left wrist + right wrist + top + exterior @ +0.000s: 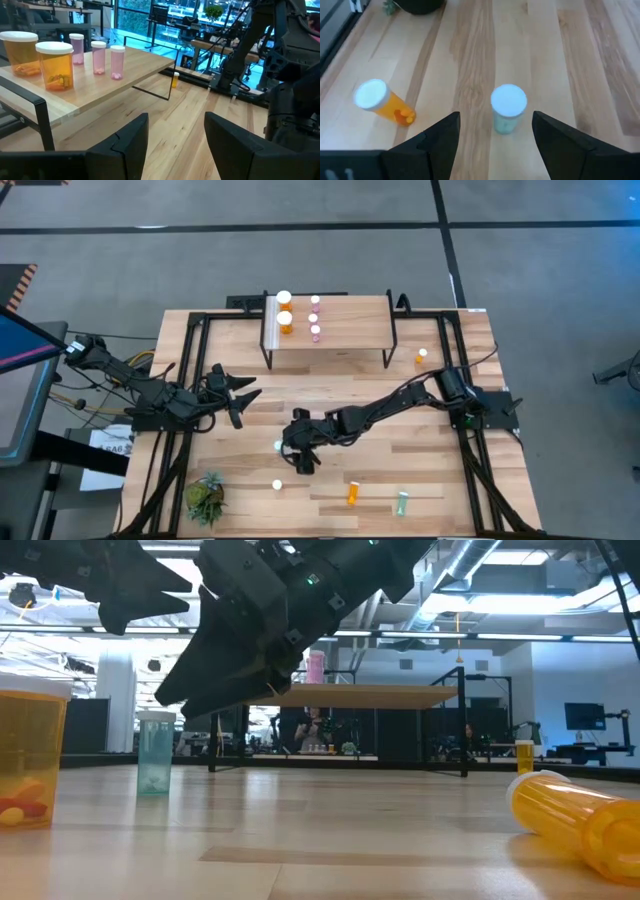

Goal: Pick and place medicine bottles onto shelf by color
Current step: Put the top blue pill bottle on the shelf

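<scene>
the shelf (345, 320) stands at the far middle of the table (440, 470) and carries five bottles: two large orange bottles (285, 311) at its white-strip end and three pink bottles (315, 316) in a row beside them. five more bottles are on the tabletop: one small orange bottle (421, 357) beside the shelf's right legs, one pale green bottle (508, 108) upright under the right gripper (495, 131), one orange bottle (278, 485) near the potted plant (206, 497), one orange bottle (353, 493) and one green bottle (402, 502) lying at the near edge. right fingers spread, flanking the pale green bottle without contact. left gripper (176, 137) hovers left of the shelf, fingers spread, empty.
</scene>
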Robot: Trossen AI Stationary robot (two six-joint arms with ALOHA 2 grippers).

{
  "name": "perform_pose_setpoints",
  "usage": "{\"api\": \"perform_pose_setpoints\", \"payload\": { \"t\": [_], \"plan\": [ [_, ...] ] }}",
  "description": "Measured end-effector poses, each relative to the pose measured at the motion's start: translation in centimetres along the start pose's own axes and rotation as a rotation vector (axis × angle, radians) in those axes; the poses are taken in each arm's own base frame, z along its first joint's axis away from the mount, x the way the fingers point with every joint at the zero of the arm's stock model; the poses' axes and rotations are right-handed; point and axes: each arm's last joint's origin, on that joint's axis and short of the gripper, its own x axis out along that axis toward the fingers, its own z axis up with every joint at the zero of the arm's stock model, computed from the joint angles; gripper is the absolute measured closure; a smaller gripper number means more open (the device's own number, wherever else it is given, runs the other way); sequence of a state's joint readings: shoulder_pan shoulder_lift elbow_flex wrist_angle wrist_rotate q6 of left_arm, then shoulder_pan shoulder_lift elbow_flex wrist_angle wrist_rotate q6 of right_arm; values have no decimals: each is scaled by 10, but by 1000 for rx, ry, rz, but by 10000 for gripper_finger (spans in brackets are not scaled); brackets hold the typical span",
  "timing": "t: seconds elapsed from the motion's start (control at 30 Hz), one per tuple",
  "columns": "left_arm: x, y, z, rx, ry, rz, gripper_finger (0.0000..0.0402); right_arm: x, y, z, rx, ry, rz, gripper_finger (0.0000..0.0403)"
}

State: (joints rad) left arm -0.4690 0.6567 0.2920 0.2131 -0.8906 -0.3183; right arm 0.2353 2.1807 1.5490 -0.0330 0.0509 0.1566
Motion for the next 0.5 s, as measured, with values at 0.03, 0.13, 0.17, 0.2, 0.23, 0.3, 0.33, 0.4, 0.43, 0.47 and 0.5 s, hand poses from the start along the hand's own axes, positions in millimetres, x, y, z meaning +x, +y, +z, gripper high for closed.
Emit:
{"api": "perform_pose_setpoints", "payload": {
  "t": [0.03, 0.13, 0.17, 0.2, 0.23, 0.3, 0.33, 0.4, 0.43, 0.47, 0.5],
  "plan": [
    [0, 0, 0, 0, 0, 0, 221, 0, 0, 0, 0, -4, 1, 131],
    [0, 0, 0, 0, 0, -1, 221, 0, 0, 1, 2, -8, 0, 131],
    [0, 0, 0, 0, 0, -1, 221, 0, 0, 1, 2, -10, 1, 131],
    [0, 0, 0, 0, 0, -1, 221, 0, -1, 1, 3, -14, 1, 131],
    [0, 0, 0, 0, 0, -1, 221, 0, -1, 2, 5, -21, 1, 131],
    [0, 0, 0, -1, 0, -1, 221, 0, -1, 4, 7, -42, 4, 131],
    [0, 0, 0, 0, 0, -1, 221, 0, 0, 6, 8, -57, 6, 131],
    [0, 0, 0, 0, 0, -1, 221, 0, 0, 8, 10, -82, 8, 131],
    [0, 0, 0, 0, 0, -1, 221, 0, 0, 8, 9, -86, 9, 131],
    [0, 0, 0, -1, 0, -1, 221, 0, 0, 8, 9, -86, 7, 131],
    [0, 0, 0, -1, 0, -1, 221, 0, 0, 8, 9, -85, 1, 131]
  ]
}}
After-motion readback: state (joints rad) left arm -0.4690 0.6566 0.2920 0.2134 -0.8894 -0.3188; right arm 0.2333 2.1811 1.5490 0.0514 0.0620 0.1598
